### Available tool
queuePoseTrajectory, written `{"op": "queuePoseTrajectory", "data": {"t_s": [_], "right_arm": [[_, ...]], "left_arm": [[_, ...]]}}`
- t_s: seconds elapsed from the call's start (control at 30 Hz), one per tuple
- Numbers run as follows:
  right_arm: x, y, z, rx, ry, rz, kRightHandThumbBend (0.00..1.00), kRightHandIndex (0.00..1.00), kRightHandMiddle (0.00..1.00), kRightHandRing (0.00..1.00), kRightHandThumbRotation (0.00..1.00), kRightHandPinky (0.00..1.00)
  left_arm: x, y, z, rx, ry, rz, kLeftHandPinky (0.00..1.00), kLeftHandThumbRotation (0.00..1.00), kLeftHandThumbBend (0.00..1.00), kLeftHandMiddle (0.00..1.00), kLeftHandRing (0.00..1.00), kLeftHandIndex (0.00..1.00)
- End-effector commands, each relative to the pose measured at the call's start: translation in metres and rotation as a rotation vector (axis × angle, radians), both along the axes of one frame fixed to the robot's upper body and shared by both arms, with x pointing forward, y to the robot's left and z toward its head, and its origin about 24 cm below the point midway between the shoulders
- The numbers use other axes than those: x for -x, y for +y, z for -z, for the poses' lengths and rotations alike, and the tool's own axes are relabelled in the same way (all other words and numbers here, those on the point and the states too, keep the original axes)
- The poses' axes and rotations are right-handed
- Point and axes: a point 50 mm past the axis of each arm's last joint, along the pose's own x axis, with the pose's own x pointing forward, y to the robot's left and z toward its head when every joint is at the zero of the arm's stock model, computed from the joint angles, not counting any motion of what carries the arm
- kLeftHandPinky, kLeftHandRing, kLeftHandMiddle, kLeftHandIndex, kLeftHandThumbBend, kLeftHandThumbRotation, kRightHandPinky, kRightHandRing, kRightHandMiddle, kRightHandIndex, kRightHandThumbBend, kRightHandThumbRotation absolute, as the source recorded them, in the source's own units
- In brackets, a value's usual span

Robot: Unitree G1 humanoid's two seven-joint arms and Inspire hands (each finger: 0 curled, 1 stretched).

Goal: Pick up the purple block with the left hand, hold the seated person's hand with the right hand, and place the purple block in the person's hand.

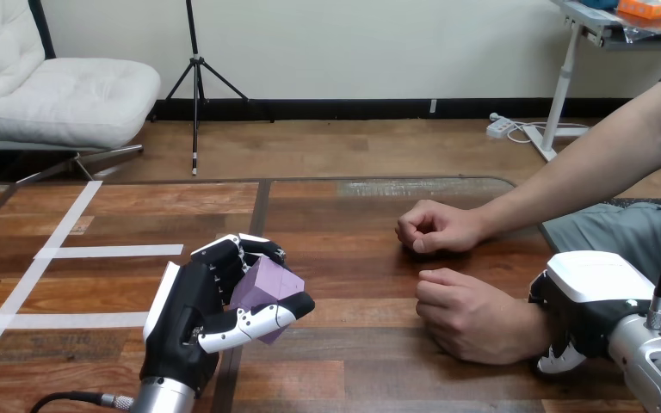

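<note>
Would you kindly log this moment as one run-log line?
left hand: shut on purple block | right hand: round person's wrist | person's nearer hand: closed

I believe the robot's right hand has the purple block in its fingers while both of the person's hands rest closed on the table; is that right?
Not quite: in the head view the purple block sits in the left hand, fingers curled round it; the right hand grips the person's wrist. The person's nearer hand and farther hand do rest closed on the table.
</note>
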Motion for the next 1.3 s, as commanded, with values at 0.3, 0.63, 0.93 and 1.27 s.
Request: {"op": "queuePoseTrajectory", "data": {"t_s": [0.3,0.63,0.93,1.27], "right_arm": [[0.002,-0.009,0.005,0.026,0.029,0.016,0.7,0.58,0.54,0.48,0.0,0.41],[0.002,-0.009,0.003,0.017,0.025,0.017,0.69,0.56,0.53,0.48,0.0,0.4],[0.002,-0.008,0.002,0.019,0.027,0.014,0.68,0.57,0.53,0.47,0.0,0.39],[0.002,-0.007,0.003,0.027,0.029,0.01,0.68,0.58,0.53,0.47,0.0,0.39]], "left_arm": [[-0.017,-0.006,-0.018,0.013,-0.094,0.004,0.34,0.16,0.9,0.48,0.4,0.49],[-0.02,-0.006,-0.019,0.016,-0.098,-0.01,0.35,0.15,0.89,0.49,0.41,0.49],[-0.033,-0.004,-0.02,-0.014,-0.096,-0.057,0.35,0.16,0.9,0.48,0.4,0.49],[-0.047,-0.003,-0.02,-0.039,-0.075,-0.109,0.34,0.16,0.9,0.48,0.39,0.5]]}}
